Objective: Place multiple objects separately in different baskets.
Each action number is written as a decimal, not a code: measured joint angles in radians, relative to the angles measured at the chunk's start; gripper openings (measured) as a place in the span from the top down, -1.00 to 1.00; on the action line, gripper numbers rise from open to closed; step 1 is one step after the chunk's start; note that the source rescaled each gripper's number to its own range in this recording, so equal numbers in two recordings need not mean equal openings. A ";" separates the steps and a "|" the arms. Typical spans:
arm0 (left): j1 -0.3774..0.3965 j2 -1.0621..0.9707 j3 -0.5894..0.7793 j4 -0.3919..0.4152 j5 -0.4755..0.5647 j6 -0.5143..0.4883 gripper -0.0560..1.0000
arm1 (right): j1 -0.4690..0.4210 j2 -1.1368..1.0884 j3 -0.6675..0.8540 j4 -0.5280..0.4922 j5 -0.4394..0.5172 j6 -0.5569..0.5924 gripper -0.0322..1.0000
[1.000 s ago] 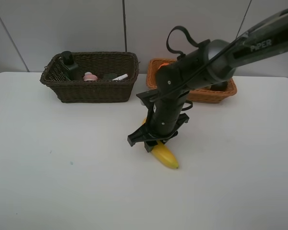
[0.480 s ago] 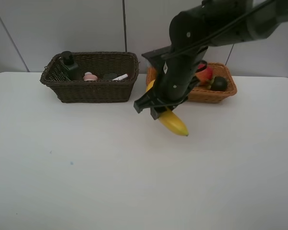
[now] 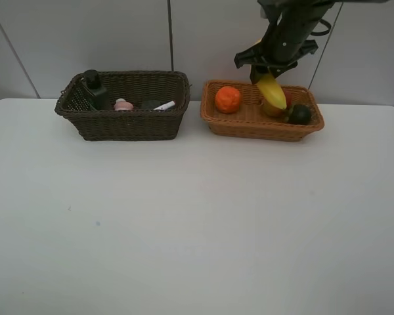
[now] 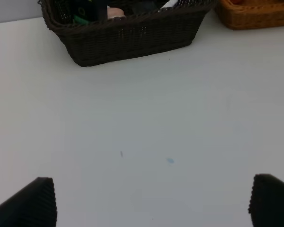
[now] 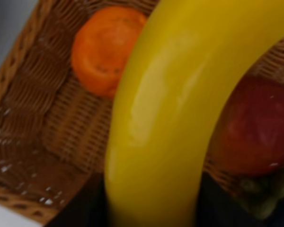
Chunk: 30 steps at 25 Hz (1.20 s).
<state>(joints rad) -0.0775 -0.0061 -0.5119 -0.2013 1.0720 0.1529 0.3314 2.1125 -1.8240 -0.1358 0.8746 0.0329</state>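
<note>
My right gripper [image 3: 268, 71] is shut on the yellow banana [image 3: 273, 92] and holds it in the air over the light orange-brown basket [image 3: 249, 128]. In that basket lie the orange [image 3: 228, 99] and the dark mangosteen [image 3: 299, 114]. The right wrist view shows the banana [image 5: 165, 109] close up, with the orange [image 5: 104, 47] and the red pomegranate [image 5: 255, 127] below it. The dark brown basket [image 3: 125, 125] holds the black bottle [image 3: 92, 85], the small pink bottle [image 3: 123, 104] and the white-pink marker [image 3: 164, 105]. My left gripper [image 4: 154, 208] is open and empty over bare table.
The two baskets stand side by side at the back of the white table [image 3: 184, 223], close to the wall. The dark basket [image 4: 128, 40] and a corner of the light basket [image 4: 255, 16] lie ahead of the left gripper.
My right gripper has lifted the banana off the table and carried it up and back to the right. It now hangs over the light basket. The left gripper shows no change.
</note>
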 joint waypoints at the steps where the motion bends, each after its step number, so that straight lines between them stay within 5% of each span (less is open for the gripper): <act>1: 0.000 0.000 0.000 0.000 0.000 0.000 -1.00 | -0.015 0.032 -0.035 0.000 0.007 -0.002 0.94; 7: 0.000 0.000 0.000 0.000 0.000 0.000 -1.00 | -0.035 0.113 -0.091 0.007 0.030 -0.006 0.93; 9: 0.000 0.000 0.000 0.000 0.000 0.000 -1.00 | -0.032 0.114 -0.091 0.008 0.037 -0.006 0.77; 14: 0.000 0.000 0.000 0.000 0.000 0.000 -1.00 | -0.024 0.114 -0.091 0.009 0.037 -0.006 -0.57; 16: 0.000 0.000 0.000 0.000 0.000 0.000 -1.00 | -0.020 0.114 -0.091 0.009 0.044 -0.006 -0.84; 25: 0.000 0.000 0.000 0.000 0.000 0.000 -1.00 | -0.026 0.073 -0.092 0.010 0.170 -0.006 -1.00; 30: 0.000 0.000 0.000 0.000 0.000 0.000 -1.00 | -0.116 -0.014 -0.099 0.012 0.213 0.015 -1.00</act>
<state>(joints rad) -0.0775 -0.0061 -0.5119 -0.2013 1.0720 0.1529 0.2150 2.0985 -1.9229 -0.1236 1.0874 0.0482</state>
